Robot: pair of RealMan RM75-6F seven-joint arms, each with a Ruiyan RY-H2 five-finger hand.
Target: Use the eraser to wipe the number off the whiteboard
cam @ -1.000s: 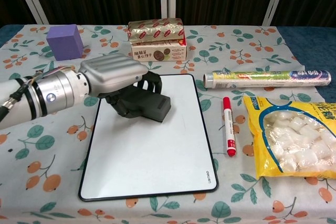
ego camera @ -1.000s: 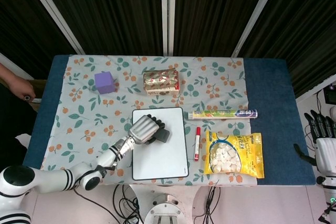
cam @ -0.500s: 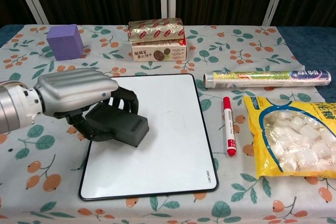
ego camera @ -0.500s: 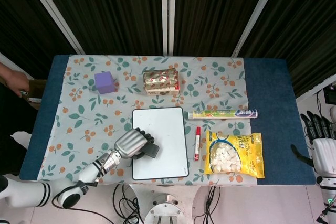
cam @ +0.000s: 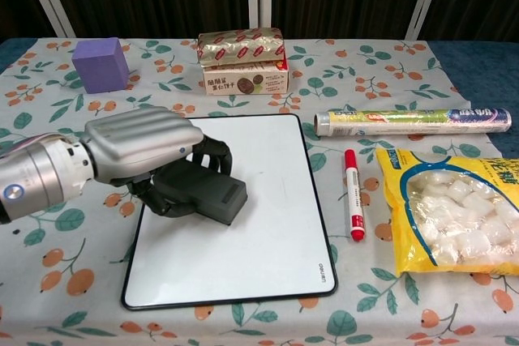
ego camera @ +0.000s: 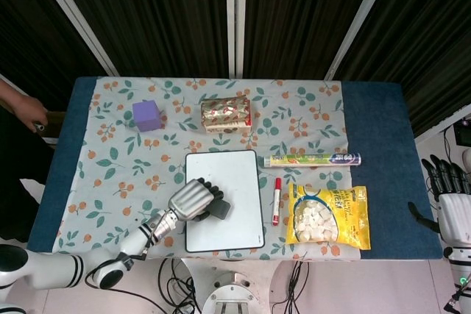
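The whiteboard [cam: 259, 224] [ego camera: 235, 182] lies flat on the floral cloth, and its surface looks blank white with no number visible. My left hand [cam: 142, 147] [ego camera: 190, 198] grips the dark grey eraser [cam: 207, 194] [ego camera: 218, 208] and presses it on the board's left half. The fingers wrap over the eraser's far side. My right hand [ego camera: 455, 200] hangs at the far right edge of the head view, off the table, holding nothing with fingers apart.
A red marker [cam: 353, 204] lies right of the board. Right of it is a yellow snack bag [cam: 454, 208], and beyond them a foil roll [cam: 413, 121]. Snack boxes [cam: 243, 58] and a purple cube [cam: 100, 64] stand at the back. A person's arm [ego camera: 22, 108] shows at far left.
My left hand slid the eraser down the board toward the near left, then slightly right. The right hand stayed put.
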